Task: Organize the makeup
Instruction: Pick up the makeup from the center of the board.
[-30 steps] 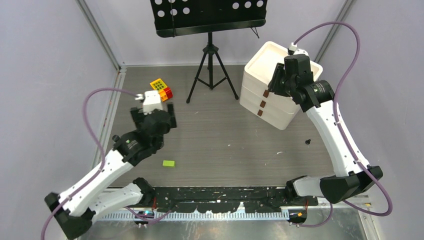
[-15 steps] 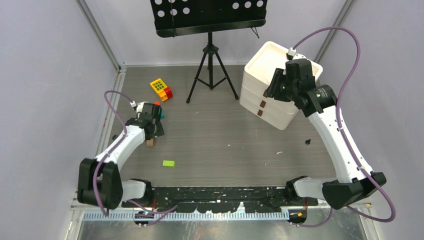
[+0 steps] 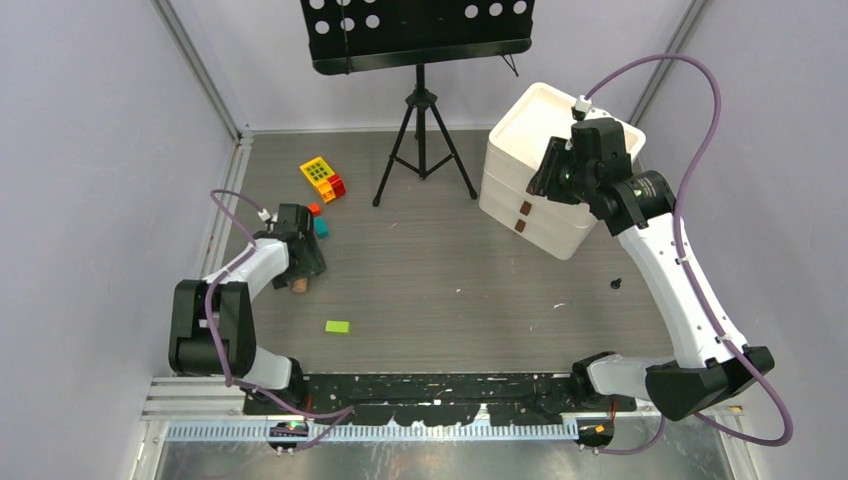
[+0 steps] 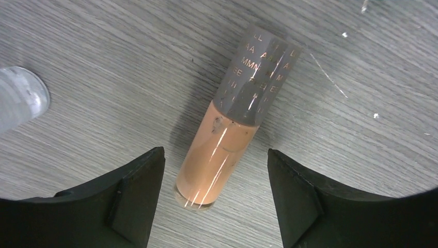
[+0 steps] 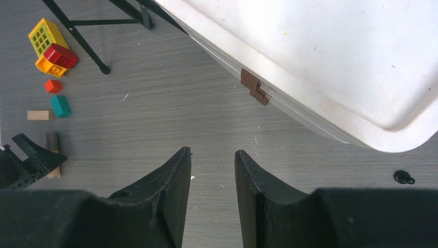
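Left pincer (image 4: 214,173) has dropped to the worktop (image 4: 361,103) at the left, jaws apart astride the tan tube (image 4: 222,147) lying there, untouched. Better centre on its body before clenching, I'd say.

**Where things sit on the table**

The drawer box (image 3: 560,215) stands at the back right of the table (image 3: 450,270), and the right tool (image 5: 212,151) hangs above the box's left side. The music stand (image 3: 420,150) stands at back centre, left of the box. Left of its legs sits a stack of blocks (image 3: 322,178). In front of the stack lie a small block (image 3: 314,209) and, just in front of that, a second small block (image 3: 321,227). Nearer still, the tube (image 4: 227,124) lies flat between the fingers of the left tool (image 4: 214,155), apart from both. A flat block (image 3: 337,326) lies to the front right of the tube. A small knob (image 3: 617,284) lies alone in front of the box.
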